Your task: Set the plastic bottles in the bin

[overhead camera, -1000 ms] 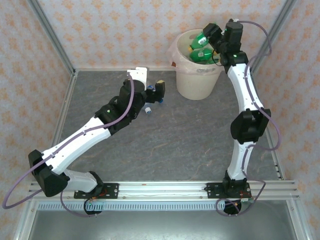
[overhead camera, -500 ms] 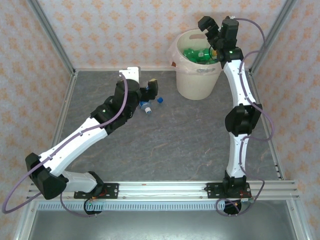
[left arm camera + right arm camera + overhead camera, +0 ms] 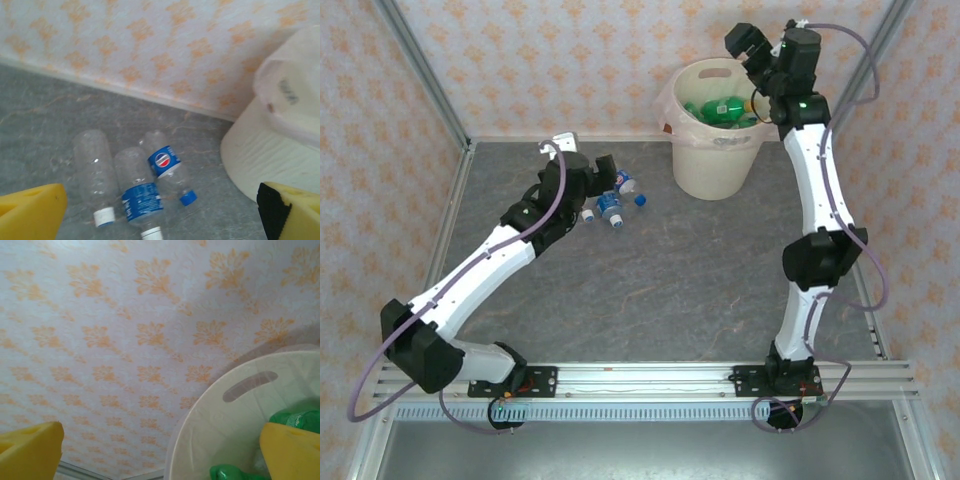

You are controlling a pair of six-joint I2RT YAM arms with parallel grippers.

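The grey table (image 3: 670, 280) carries the big cream bin (image 3: 715, 165) at its far right. A thin clear liner is folded over the bin's rim, and green bottles (image 3: 720, 108) lie inside.

The right gripper (image 3: 160, 452) hangs over the bin's far rim, its yellow pads spread wide with nothing between them. To the left of the bin, the left gripper (image 3: 161, 215) is just as wide and empty. It is poised above three clear bottles (image 3: 610, 200) on the table.

My worry is that cluster. The three lie on their sides, touching. Closing jaws could catch two at once or nudge one so that it rolls off across the table. The walls look thin and slick, so a squeeze near one end might squirt a bottle out. On the carry, the loose liner could snag a finger.

Two of the bottles have blue labels. One has a blue cap (image 3: 188, 198) and the other two have white ones.
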